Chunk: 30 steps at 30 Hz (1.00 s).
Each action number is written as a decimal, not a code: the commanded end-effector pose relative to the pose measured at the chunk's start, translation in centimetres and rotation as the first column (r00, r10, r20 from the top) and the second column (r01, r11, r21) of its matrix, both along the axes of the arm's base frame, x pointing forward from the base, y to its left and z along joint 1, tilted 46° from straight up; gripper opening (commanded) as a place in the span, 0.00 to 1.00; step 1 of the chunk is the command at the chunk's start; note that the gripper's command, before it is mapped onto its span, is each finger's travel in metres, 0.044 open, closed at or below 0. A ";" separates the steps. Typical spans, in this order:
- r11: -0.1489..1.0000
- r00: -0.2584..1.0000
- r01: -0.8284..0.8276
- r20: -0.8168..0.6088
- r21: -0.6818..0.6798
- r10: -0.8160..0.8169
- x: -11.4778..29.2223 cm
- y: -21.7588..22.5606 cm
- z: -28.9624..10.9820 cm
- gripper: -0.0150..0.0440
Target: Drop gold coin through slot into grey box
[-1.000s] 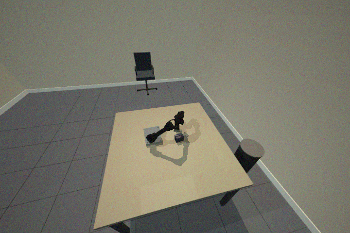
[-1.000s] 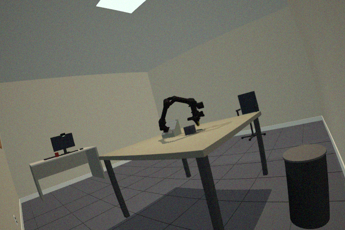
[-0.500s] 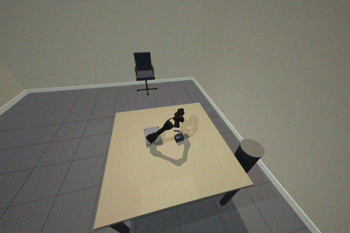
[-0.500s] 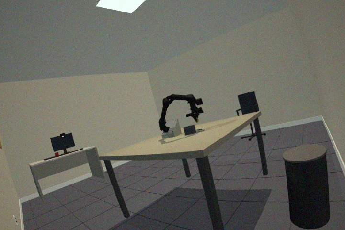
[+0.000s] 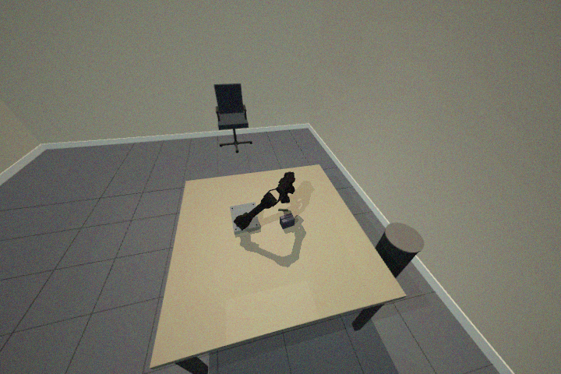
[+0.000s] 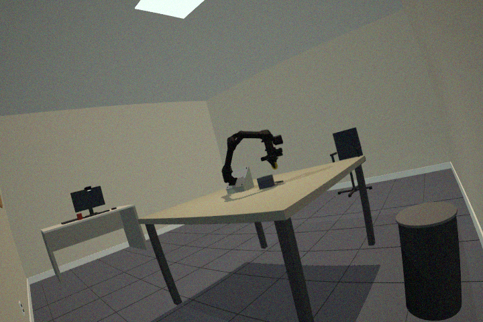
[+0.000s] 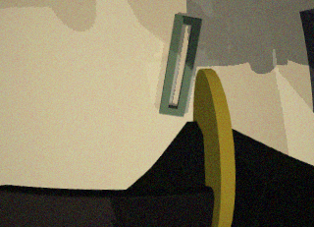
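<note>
My gripper [image 5: 284, 201] [image 6: 274, 163] [image 7: 199, 132] is shut on the gold coin [image 6: 275, 166] [image 7: 226, 158], which stands on edge between the fingertips and sticks out beyond them. The coin is raised well above the table. The green holder [image 5: 283, 209] [image 6: 279, 182] [image 7: 172, 65] lies on the table, its long recess empty; in the wrist view it is just left of the coin's tip. The grey box [image 5: 286, 221] [image 6: 265, 181] stands beside the holder, on the side nearer the table's front in the top view. Its slot is too small to make out clearly.
The arm's pale base plate [image 5: 245, 211] is left of the box on the wooden table [image 5: 255, 304] [image 6: 219, 212]. Beside the table stand a dark round bin [image 5: 396, 255] [image 6: 432, 265] and an office chair [image 5: 229, 99] [image 6: 347, 144]. Arm shadows cross the table top.
</note>
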<state>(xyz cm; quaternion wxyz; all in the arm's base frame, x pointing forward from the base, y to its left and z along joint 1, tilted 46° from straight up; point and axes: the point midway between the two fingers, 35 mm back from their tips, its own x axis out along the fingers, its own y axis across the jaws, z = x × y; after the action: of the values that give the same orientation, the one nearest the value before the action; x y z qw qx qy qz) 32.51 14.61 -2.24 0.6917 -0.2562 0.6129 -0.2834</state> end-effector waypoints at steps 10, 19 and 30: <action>0.983 0.966 -0.185 -0.184 -0.003 0.181 -0.6 0.3 -0.1 0.25; 0.984 0.969 -0.177 -0.174 -0.002 0.174 -0.3 -0.7 1.0 0.25; 0.987 0.975 -0.163 -0.156 -0.002 0.161 0.1 -2.6 3.0 0.25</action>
<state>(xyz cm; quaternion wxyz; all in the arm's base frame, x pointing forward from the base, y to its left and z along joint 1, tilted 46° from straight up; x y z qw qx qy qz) 32.60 12.39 0.19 0.6594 -0.3309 0.6417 -0.2096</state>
